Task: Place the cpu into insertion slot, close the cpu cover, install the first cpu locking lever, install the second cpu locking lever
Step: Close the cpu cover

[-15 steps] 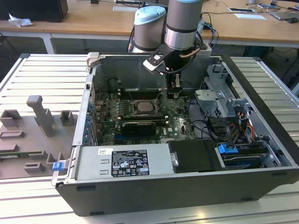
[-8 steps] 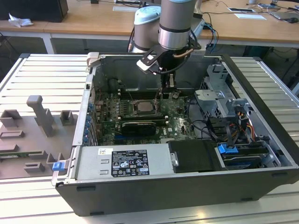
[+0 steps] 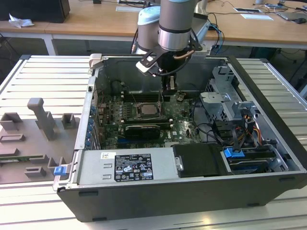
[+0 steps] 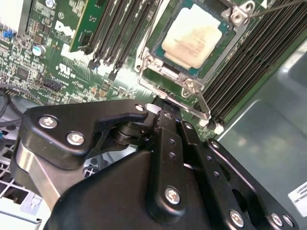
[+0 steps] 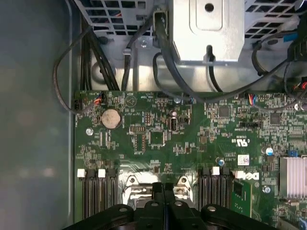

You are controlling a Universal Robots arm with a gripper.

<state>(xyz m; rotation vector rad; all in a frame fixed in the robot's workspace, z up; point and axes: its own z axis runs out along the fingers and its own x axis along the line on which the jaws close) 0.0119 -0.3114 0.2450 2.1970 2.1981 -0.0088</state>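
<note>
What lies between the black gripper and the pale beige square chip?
In the second wrist view: the rim of the silver-grey metal frame plate, between gripper and chip.

You have the cpu (image 4: 194, 36) seated on the motherboard (image 3: 184, 128) inside the case (image 3: 192, 203), memory slots (image 4: 254, 62) on either side, the gripper (image 3: 166, 95) just beside it, and the power supply (image 3: 127, 166) along the case's near wall in the exterior view.

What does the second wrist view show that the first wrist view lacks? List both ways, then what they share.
Second wrist view: the cpu seated in its socket, the cpu cover open beside it. First wrist view: a coin cell, a silver drive cage, black cables. Both wrist views: the gripper, shut, the green motherboard and memory slots.
</note>
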